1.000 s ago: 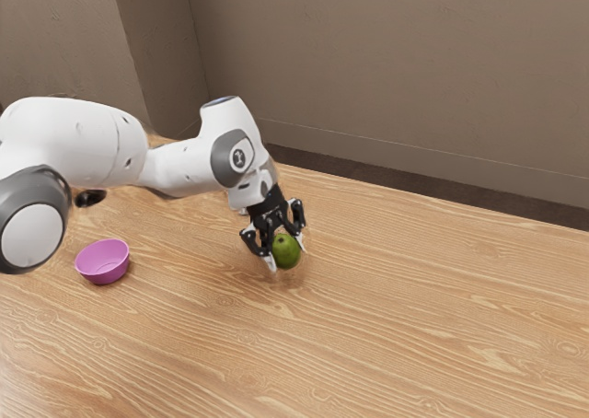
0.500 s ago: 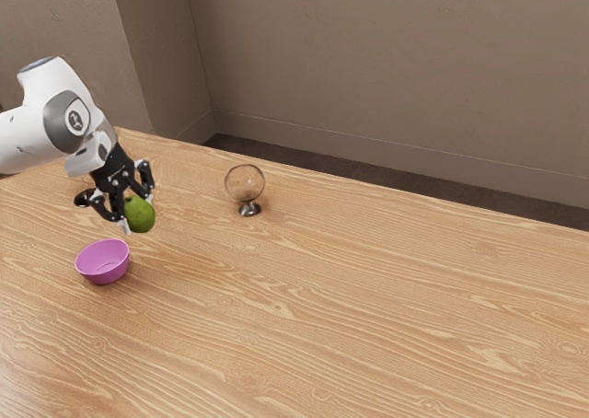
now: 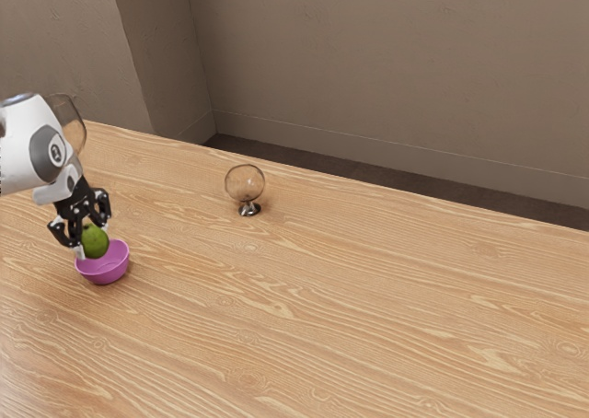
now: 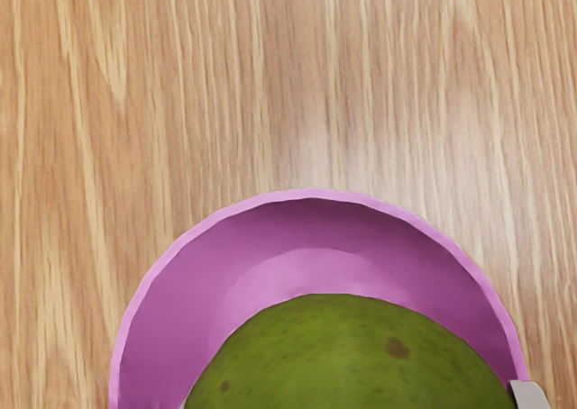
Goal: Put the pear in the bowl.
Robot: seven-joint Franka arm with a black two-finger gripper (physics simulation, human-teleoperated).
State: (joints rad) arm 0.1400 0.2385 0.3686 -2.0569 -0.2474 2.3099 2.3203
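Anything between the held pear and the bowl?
Nothing visible. The gripper has the pear right over the bowl. The clear globe on a small foot stands off toward the exterior view's right, out of the way.

**Pose note: claw [image 3: 93, 239] angled down**

White arm [image 3: 22, 149] entered from the exterior view's left. Wrist [image 3: 55, 153] sat above the claw, which slanted down toward the exterior view's right. Black fingers [image 3: 61, 231] stood parted, pale tips lowermost.

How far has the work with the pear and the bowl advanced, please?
Done: the pear is picked up and clasped by the tool. In hand: placing it; it is over or just inside the bowl. Left, seemingly: settling it, releasing it, withdrawing.
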